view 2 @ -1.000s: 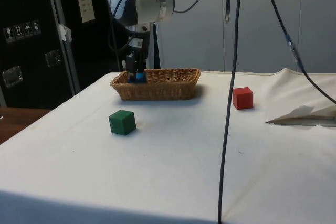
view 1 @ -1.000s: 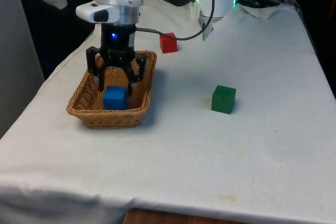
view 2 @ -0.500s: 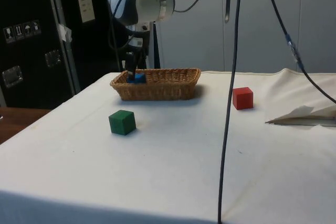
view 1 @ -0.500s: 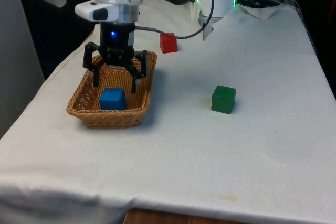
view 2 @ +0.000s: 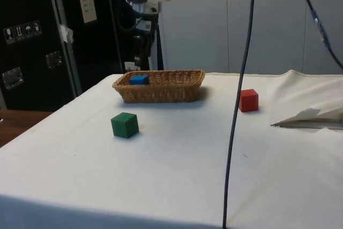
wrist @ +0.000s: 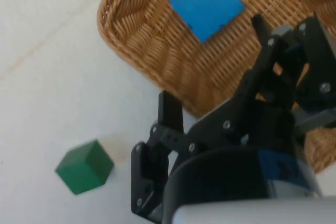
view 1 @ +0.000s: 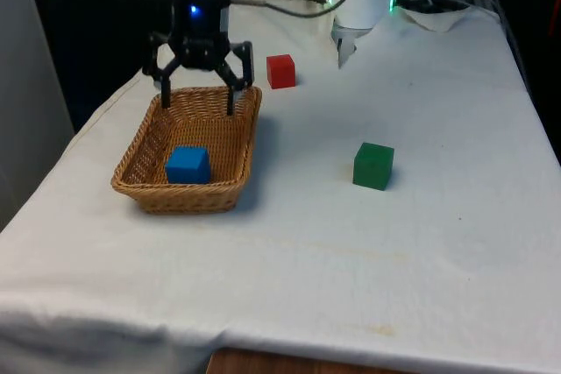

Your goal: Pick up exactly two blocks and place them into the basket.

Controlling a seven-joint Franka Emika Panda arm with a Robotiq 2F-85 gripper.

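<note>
One blue block (view 1: 188, 165) lies in the basket (view 1: 238, 148); the claw (view 1: 198, 94) hangs above, spread wide (empty). Next, probably: fetch the green block (view 1: 373, 166) or red block (view 1: 280, 71).

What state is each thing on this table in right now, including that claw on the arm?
Gripper: open, empty, raised above the basket's far end.
Blue block: lying loose inside the basket, released.
Wicker basket: upright on the cloth, holding one block.
Green block: on the cloth, outside the basket, untouched.
Red block: on the cloth beyond the basket, outside it, untouched.
</note>
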